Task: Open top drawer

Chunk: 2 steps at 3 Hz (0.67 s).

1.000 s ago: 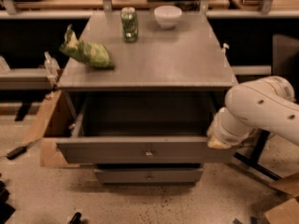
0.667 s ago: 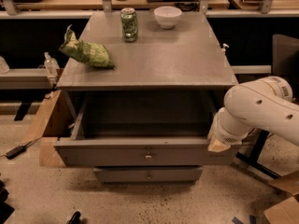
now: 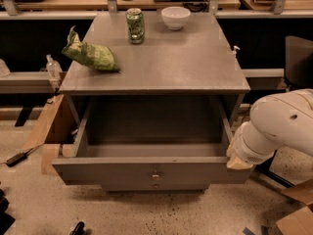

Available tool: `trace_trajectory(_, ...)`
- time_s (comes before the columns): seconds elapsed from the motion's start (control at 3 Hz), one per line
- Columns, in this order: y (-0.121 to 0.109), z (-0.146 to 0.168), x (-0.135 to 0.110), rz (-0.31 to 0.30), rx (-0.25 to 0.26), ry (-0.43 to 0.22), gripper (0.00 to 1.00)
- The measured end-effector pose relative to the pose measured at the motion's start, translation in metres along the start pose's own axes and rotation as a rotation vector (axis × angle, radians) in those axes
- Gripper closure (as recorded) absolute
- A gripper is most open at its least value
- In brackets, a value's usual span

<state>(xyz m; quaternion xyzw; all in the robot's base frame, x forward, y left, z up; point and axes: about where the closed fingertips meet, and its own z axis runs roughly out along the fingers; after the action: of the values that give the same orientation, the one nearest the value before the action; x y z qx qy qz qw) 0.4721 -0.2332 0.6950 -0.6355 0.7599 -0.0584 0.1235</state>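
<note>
On the speckled floor at far left lies a black cable [image 3: 17, 157], and beside the cabinet's left side leans a wooden board [image 3: 48, 126]. On the grey worktop [image 3: 171, 65] a crumpled green bag [image 3: 91, 56] lies near the left edge. Further back a green can [image 3: 135, 26] stands upright, and a white bowl [image 3: 175, 17] sits just to its right, apart from it. Below the worktop the top drawer [image 3: 117, 170] stands wide open, its front well forward of the cabinet. Its plain grey inside is in view, and a small round knob [image 3: 155, 172] sits at the centre of the front. A narrower lower drawer front [image 3: 154, 186] peeks out beneath it. At the drawer's right front corner sits the tool [image 3: 238, 162], its tan tip against the end of the drawer front. It is closed, but whether it has hold of anything cannot be told. The bulky white arm [image 3: 281, 126] reaches in from the right edge, and a cardboard box [image 3: 296, 222] sits on the floor at the lower right.
</note>
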Motion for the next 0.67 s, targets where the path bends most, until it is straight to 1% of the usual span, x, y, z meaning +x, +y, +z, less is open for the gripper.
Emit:
trace_trajectory(0.33, 0.0003, -0.0005, -0.0002, -0.001, 0.001, 0.001, 0.82)
trace_trajectory(0.67, 0.0003, -0.0007, -0.0002, -0.001, 0.001, 0.001, 0.58)
